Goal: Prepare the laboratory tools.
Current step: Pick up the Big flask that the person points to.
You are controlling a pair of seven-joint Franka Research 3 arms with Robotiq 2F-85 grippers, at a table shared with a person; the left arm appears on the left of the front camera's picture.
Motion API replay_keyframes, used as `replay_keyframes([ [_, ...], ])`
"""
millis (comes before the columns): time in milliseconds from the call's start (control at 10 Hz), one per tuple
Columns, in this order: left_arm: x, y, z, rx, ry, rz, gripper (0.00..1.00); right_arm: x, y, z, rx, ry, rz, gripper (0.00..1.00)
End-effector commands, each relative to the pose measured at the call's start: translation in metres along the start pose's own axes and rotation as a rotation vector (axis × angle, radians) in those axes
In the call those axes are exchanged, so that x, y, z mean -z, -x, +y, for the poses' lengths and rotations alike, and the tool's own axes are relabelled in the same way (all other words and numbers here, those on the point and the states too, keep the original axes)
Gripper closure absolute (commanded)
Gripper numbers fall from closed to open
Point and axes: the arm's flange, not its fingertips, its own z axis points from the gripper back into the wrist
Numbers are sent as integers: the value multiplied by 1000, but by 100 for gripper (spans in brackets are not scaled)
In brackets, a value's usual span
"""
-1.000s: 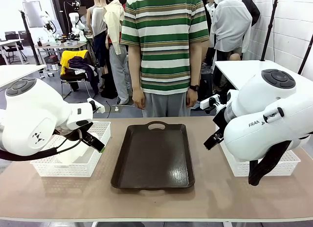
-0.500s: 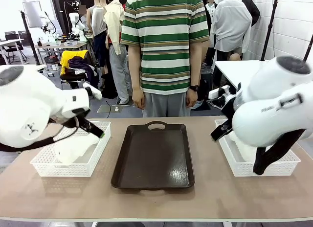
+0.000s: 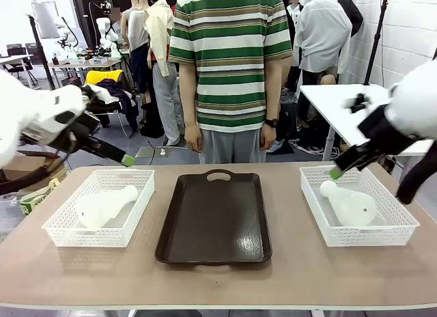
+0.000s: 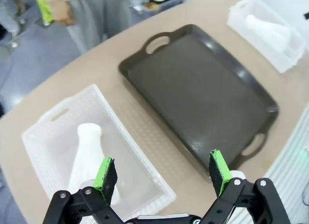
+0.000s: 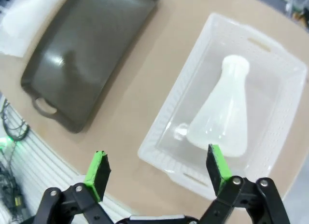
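Left gripper (image 4: pixel 162 171): fingers spread wide, nothing between the green pads. It hangs in the air above the left side of the table (image 3: pixel 218 283), clear of everything. In the left wrist view the left basket (image 4: pixel 145 161) lies below and beyond the pads. In the front view the gripper sits over that basket's far edge.

Left flask (image 3: pixel 102 204): lying on its side inside the left basket, wide base toward the robot, neck pointing toward the far side and the tray (image 3: pixel 215 221). Not touched by the gripper.

Right gripper (image 5: pixel 157 170): fingers likewise spread wide, empty. It hangs above the right basket (image 3: pixel 369 235). In the front view one green pad shows near the basket's far left corner, above the flask's neck but apart from it.

Right flask (image 3: pixel 348 204): on its side in the right basket, base toward the robot and the basket's outer side, neck toward the far side and the tray. In the right wrist view it lies just beyond the right pad.

Tray: dark, with a handle cut-out at each end, bare, in the middle of the table between the two baskets.

Person (image 3: pixel 229 64): striped shirt, standing at the far edge behind the tray, arms down at the sides, hands off the table.
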Motion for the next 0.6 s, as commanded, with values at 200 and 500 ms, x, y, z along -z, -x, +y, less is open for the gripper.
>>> replay_keyframes([
  [200,-32,24,70,-98,145,81,0,-41,43,-90,178,-290,-157,0],
  [500,-45,43,105,-167,154,119,0,-55,83,-129,260,-356,-250,0],
])
